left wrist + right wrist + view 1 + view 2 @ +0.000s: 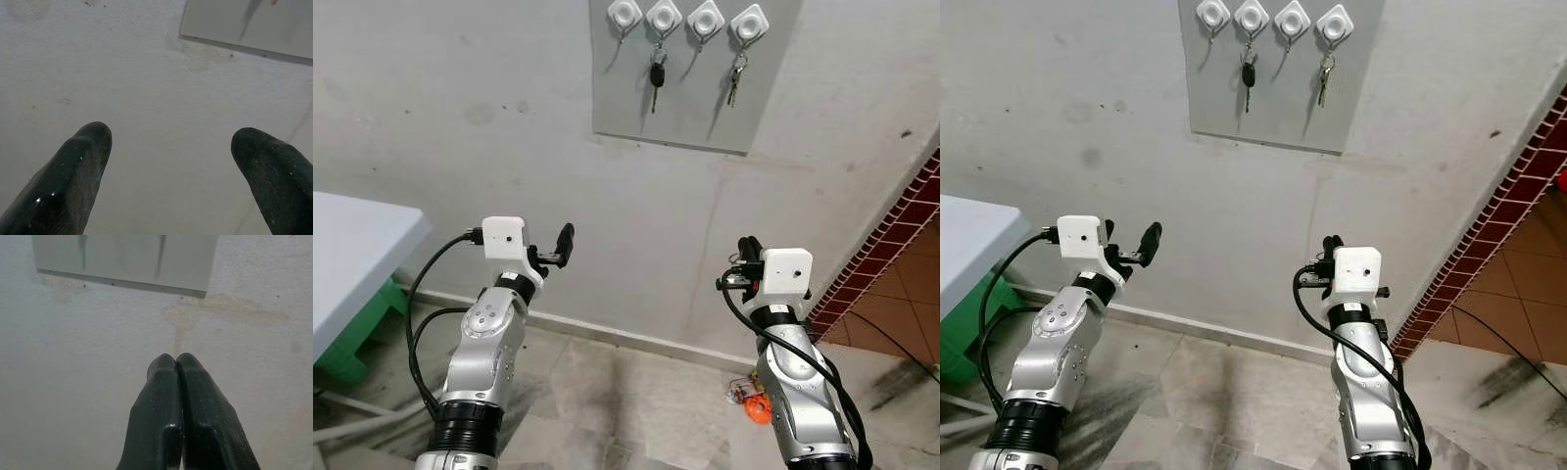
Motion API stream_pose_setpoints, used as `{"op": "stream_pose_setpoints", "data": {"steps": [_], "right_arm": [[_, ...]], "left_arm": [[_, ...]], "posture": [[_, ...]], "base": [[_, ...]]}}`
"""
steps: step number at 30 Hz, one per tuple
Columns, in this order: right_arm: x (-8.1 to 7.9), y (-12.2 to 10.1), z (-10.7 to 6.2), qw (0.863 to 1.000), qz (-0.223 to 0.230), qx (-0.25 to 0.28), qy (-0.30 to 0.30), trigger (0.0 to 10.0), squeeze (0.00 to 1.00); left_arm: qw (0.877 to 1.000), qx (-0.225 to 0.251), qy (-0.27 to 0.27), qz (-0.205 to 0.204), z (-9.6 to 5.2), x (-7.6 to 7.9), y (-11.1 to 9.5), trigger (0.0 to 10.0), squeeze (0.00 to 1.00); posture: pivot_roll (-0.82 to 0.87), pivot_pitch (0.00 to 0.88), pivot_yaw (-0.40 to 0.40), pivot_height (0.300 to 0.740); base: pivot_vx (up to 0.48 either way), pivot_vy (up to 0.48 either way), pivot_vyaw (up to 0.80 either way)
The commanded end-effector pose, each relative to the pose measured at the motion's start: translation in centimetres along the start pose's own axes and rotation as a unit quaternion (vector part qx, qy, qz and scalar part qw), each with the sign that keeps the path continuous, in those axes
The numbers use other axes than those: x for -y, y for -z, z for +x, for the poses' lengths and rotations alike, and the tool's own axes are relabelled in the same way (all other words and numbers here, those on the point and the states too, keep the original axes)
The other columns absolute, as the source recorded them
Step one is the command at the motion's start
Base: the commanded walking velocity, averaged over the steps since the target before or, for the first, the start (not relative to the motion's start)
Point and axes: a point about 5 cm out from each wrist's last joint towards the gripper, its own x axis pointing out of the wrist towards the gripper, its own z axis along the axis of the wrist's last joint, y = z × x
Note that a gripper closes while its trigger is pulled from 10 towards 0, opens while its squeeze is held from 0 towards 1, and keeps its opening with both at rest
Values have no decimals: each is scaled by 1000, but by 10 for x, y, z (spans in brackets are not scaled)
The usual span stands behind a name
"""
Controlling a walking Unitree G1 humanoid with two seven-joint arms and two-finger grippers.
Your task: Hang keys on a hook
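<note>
So the robot is standing facing the wall with both arms raised out in front, and neither one is carrying anything. The left end effector (pixel 558 252) is hanging with its fingers (pixel 80 166) spread wide, nothing between them, pointing at bare plaster just below the grey hook panel (pixel 636 108). The right end effector (pixel 176 363) is sitting with its two fingers pressed flat together, also empty, aimed at the wall under the panel's lower edge. The keys are already up there: a black-headed car key (pixel 657 78) is dangling from the second white hook (pixel 663 16), and a silver key bunch (pixel 735 83) is dangling from the fourth hook (pixel 749 20), both hanging straight down against the panel. The first hook (pixel 624 13) and the third hook (pixel 705 18) are sitting free. My guess is the hanging part is basically done and the arms are resting well below the hooks to keep clear of the keys. Around it, a white bench (pixel 357 245) is poking in on the robot's left with a green stool (pixel 367 328) under it, a red brick-tile wall (pixel 901 235) is running off on the right, and something small and orange (pixel 756 409) is lying on the floor (pixel 607 392) by the right arm, can't tell what. Nothing is blocking the way to the panel.
</note>
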Motion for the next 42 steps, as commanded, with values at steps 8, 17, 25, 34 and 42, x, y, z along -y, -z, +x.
{"op": "stream_pose_setpoints", "data": {"steps": [8,17,25,34,42], "right_arm": [[-1,-3,0,1000,2,1,-1,10000,0],[-1,-2,0,1000,2,0,0,10000,0],[-2,-2,2,1000,4,0,-2,10000,0],[-3,-2,3,1000,3,1,-6,10000,0],[-3,-2,4,1000,2,1,-13,10000,0]], "left_arm": [[1000,4,-2,2,0,-2,-4,10000,0],[1000,5,-1,3,0,-2,-4,10000,0],[1000,6,0,3,2,-2,-5,10000,0],[1000,8,6,3,3,1,-6,10000,0],[1000,21,8,6,2,6,-8,10000,0]], "posture": [[-78,0,-3,740],[-79,0,-1,740],[-77,0,-1,740],[-77,0,-1,740],[-78,0,-3,740]], "base": [[306,0,0],[305,0,0],[307,0,0],[306,0,0],[38,0,0]]}}
